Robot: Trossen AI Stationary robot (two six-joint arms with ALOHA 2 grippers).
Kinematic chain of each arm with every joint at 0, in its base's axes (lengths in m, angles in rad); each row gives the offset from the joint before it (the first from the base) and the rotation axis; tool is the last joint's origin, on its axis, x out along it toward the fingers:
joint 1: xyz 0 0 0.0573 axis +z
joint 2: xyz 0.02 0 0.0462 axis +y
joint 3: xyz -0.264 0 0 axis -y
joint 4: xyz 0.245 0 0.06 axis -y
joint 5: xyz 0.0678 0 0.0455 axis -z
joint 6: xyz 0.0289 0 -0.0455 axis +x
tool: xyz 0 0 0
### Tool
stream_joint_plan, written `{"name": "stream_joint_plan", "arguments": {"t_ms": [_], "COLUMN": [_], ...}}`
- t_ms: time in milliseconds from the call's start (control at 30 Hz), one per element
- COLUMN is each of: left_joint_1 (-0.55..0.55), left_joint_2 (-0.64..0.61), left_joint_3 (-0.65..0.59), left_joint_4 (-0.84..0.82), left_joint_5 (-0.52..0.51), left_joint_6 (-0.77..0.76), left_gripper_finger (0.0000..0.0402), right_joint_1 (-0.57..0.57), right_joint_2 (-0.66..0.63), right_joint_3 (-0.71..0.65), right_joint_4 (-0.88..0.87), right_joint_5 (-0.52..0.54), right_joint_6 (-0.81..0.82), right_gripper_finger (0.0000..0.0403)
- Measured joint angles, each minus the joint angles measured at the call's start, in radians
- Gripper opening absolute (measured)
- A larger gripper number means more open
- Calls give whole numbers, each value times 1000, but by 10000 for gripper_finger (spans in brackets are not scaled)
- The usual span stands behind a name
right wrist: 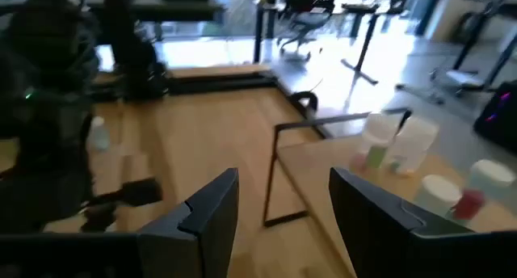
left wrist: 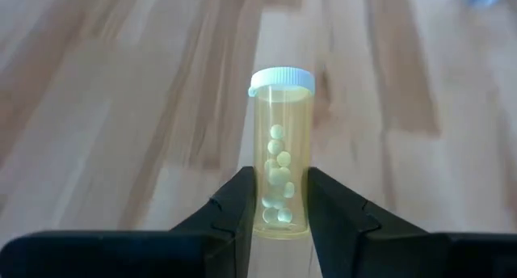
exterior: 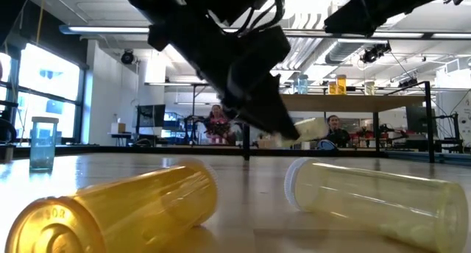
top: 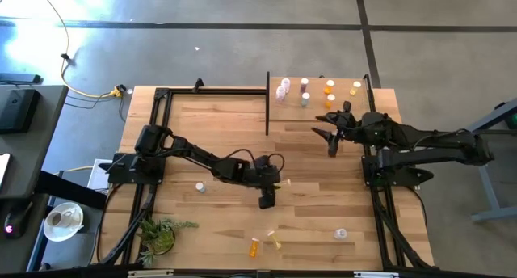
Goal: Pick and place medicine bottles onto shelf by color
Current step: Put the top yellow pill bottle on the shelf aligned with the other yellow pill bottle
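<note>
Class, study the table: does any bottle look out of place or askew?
Yes. Two bottles lie tipped on their sides near the front edge: an orange bottle and a yellow bottle, while those on the shelf stand upright. The left gripper holds another yellow one.

Bottles on tabletop (top: 323, 189) before shelf (top: 355, 108)

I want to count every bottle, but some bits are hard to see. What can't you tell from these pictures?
- Low view: left arm hides part of the held yellow bottle.
- Right wrist view: shelf bottles blurred.
- Low view: edge cuts off the orange bottle.
</note>
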State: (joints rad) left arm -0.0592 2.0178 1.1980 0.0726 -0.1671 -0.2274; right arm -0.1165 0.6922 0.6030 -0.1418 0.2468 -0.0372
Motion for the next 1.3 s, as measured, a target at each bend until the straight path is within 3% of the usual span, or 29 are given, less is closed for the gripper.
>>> {"name": "stream_joint_plan", "arguments": {"t_ms": [200, 567, 900, 1300], "left_joint_1": [30, 69, 72, 119], "left_joint_2": [0, 0, 0, 0], "left_joint_3": [0, 0, 0, 0], "left_joint_4": [152, 438, 639, 740], "left_joint_5": [63, 108, 113, 73], "left_joint_6": [43, 89, 145, 145], "left_gripper_finger": [87, 87, 87, 87], "right_joint_1": [0, 0, 0, 0], "right_joint_2": [0, 0, 1, 42], "right_joint_3": [86, 142, 142, 136], "right_joint_4": [-171, -247, -284, -246], "right_joint_5": [-106, -453, -486, -538], "right_joint_6": [61, 84, 82, 48], "right_gripper_finger": [186, 186, 186, 186]}}
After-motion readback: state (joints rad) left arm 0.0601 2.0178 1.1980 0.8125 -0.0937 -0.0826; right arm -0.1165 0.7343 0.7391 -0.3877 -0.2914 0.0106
